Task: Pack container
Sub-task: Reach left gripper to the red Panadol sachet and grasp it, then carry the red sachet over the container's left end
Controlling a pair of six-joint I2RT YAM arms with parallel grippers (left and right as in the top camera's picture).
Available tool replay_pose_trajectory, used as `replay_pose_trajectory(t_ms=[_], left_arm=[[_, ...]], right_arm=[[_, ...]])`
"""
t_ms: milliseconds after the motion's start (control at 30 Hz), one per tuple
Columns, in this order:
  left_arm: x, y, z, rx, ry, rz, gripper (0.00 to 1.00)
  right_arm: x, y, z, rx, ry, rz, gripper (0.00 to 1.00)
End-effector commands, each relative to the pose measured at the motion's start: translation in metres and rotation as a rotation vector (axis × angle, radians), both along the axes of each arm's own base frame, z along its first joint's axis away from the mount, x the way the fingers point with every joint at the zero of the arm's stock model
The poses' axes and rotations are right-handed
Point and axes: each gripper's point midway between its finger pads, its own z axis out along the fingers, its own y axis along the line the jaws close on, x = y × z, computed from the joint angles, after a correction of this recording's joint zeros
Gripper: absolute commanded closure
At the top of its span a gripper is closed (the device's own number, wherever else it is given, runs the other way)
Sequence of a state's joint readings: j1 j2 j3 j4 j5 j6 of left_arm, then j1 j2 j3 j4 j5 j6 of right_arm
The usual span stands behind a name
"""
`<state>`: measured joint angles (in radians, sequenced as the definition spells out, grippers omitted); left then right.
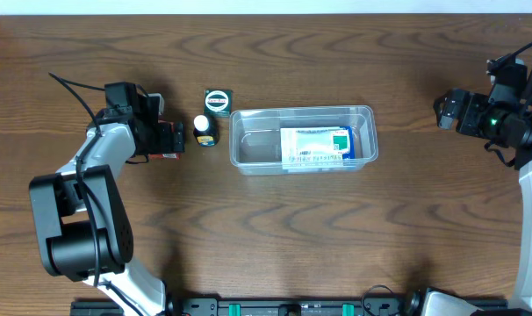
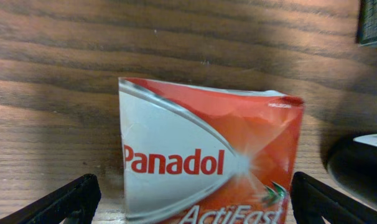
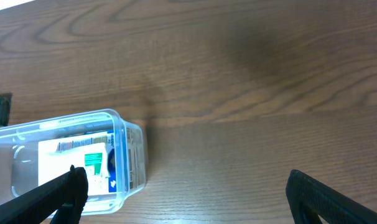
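Note:
The clear plastic container (image 1: 255, 140) sits mid-table and holds a blue-and-white carton with a green patch (image 1: 317, 145). Its end also shows in the right wrist view (image 3: 134, 155). My left gripper (image 1: 165, 139) is open at the left, low over the table, with its fingers (image 2: 198, 202) on either side of a red-and-white Panadol box (image 2: 207, 155) and gaps showing. My right gripper (image 1: 446, 110) is open and empty at the far right, well away from the container; bare wood shows between its fingers (image 3: 188, 199).
A small dark bottle with a white cap (image 1: 204, 131) stands between the Panadol box and the container; it shows at the right edge of the left wrist view (image 2: 359, 168). A dark green box with a round logo (image 1: 218, 101) lies just behind it.

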<state>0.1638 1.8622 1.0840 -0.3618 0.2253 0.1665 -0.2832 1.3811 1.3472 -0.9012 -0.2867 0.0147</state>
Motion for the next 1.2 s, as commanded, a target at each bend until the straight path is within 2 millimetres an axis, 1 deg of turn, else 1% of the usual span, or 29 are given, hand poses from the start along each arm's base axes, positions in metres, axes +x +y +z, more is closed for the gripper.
replay_pose_trajectory(t_ms=[0, 33, 67, 167, 267, 367, 433, 500, 567, 667, 733, 800, 933, 967, 1067, 1167], left_arm=[[0.003, 0.005, -0.002, 0.019, -0.001, -0.010, 0.01], [0.003, 0.005, -0.001, 0.019, -0.002, -0.009, 0.01], [0.004, 0.005, -0.001, 0.019, -0.005, -0.009, 0.05], [0.004, 0.005, -0.001, 0.018, -0.004, -0.006, 0.19], [0.004, 0.005, -0.001, 0.014, -0.003, 0.003, 0.30], [0.004, 0.005, -0.001, 0.007, -0.002, 0.019, 0.33], [0.003, 0.005, 0.000, 0.007, -0.001, 0.019, 0.34], [0.004, 0.005, 0.004, 0.002, -0.006, 0.037, 0.34], [0.006, 0.005, 0.013, -0.002, -0.028, 0.055, 0.34], [0.011, 0.005, 0.035, -0.006, -0.084, 0.075, 0.34], [0.014, 0.006, 0.055, -0.009, -0.132, 0.096, 0.35], [0.016, 0.006, 0.079, -0.021, -0.185, 0.133, 0.38], [0.011, 0.004, 0.126, -0.068, -0.278, 0.219, 0.38], [0.008, -0.001, 0.139, -0.095, -0.301, 0.224, 0.38], [-0.001, -0.026, 0.174, -0.222, -0.361, 0.198, 0.38], [-0.011, -0.054, 0.199, -0.354, -0.376, 0.175, 0.39]], right_arm=[[0.001, -0.003, 0.005, -0.001, -0.011, -0.012, 0.01], [0.001, -0.003, 0.005, -0.001, -0.011, -0.012, 0.01], [0.001, -0.003, 0.005, -0.001, -0.011, -0.012, 0.01], [0.001, -0.003, 0.005, -0.001, -0.011, -0.012, 0.01], [0.001, -0.003, 0.005, -0.001, -0.011, -0.012, 0.01], [0.001, -0.003, 0.005, -0.001, -0.011, -0.012, 0.01], [0.001, -0.003, 0.005, -0.001, -0.011, -0.012, 0.01], [0.001, -0.003, 0.005, -0.001, -0.011, -0.012, 0.01], [0.001, -0.003, 0.005, -0.001, -0.011, -0.012, 0.01], [0.001, -0.003, 0.005, -0.001, -0.011, -0.012, 0.01], [0.001, -0.003, 0.005, -0.001, -0.011, -0.012, 0.01], [0.001, -0.003, 0.005, -0.001, -0.011, -0.012, 0.01], [0.001, -0.003, 0.005, -0.001, -0.011, -0.012, 0.01], [0.001, -0.003, 0.005, -0.001, -0.011, -0.012, 0.01], [0.001, -0.003, 0.005, -0.001, -0.011, -0.012, 0.01], [0.001, -0.003, 0.005, -0.001, -0.011, -0.012, 0.01]])
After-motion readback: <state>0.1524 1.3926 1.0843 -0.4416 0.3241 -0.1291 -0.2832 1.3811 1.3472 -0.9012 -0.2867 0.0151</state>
